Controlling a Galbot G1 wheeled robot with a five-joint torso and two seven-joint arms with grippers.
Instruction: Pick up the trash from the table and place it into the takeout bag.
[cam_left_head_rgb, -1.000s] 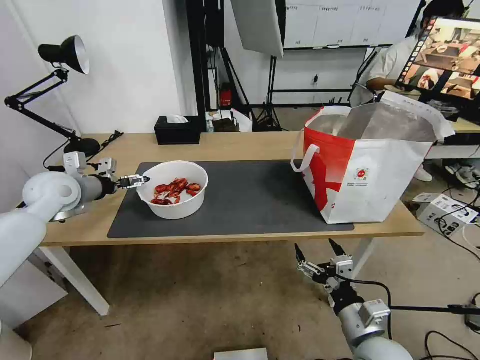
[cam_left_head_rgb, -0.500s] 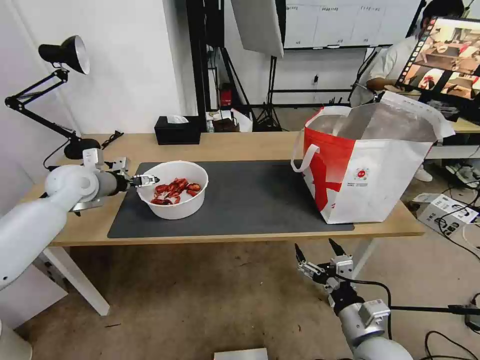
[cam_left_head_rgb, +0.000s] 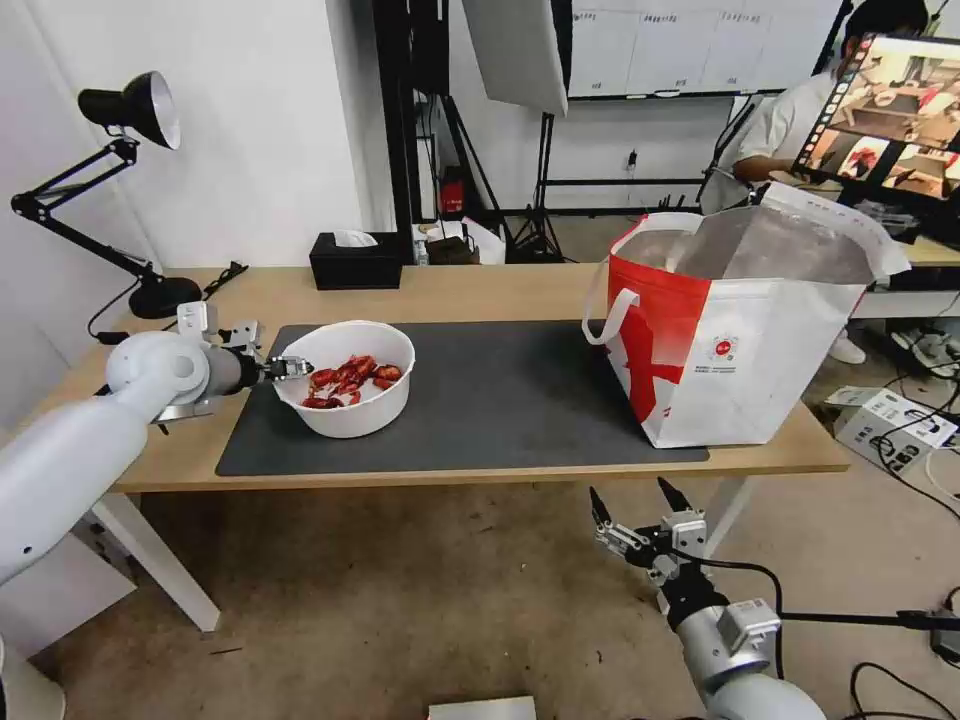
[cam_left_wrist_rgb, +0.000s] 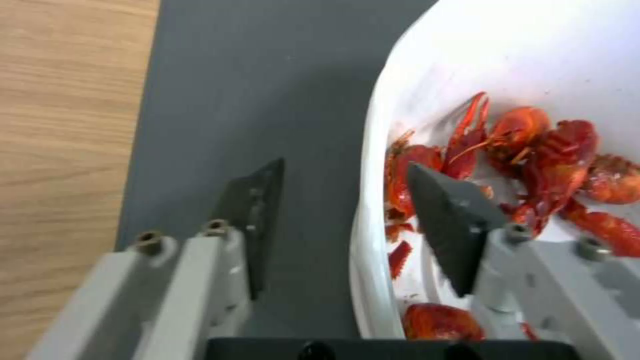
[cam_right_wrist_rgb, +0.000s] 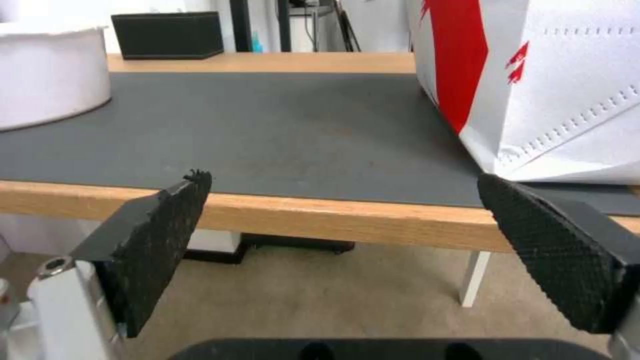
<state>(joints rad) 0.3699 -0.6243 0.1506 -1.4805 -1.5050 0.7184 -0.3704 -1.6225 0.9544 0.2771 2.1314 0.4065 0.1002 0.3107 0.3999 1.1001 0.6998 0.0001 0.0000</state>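
The trash in view is a white round bowl (cam_left_head_rgb: 345, 400) of red crayfish shells (cam_left_head_rgb: 350, 378), standing on the left part of the dark grey mat (cam_left_head_rgb: 500, 400) on the table (cam_left_head_rgb: 450, 290). My left gripper (cam_left_head_rgb: 292, 368) is at the bowl's left rim. In the left wrist view the left gripper (cam_left_wrist_rgb: 345, 169) is open and straddles the rim of the bowl (cam_left_wrist_rgb: 533, 60), one finger over the mat (cam_left_wrist_rgb: 267, 75) and the other inside above the shells (cam_left_wrist_rgb: 533, 150). The takeout bag (cam_left_head_rgb: 740, 340) stands open at the table's right end. My right gripper (cam_left_head_rgb: 635, 505) hangs open below the table's front edge.
A black tissue box (cam_left_head_rgb: 355, 260) sits at the back of the table and a black desk lamp (cam_left_head_rgb: 130, 110) at its far left corner. From the right wrist view, the right gripper (cam_right_wrist_rgb: 343, 180) faces the table edge, with the bag (cam_right_wrist_rgb: 553, 75) close by.
My left arm pushed right toward the bowl, then dropped slightly, so its fingers now straddle the rim. The right arm, bowl and bag have not moved.
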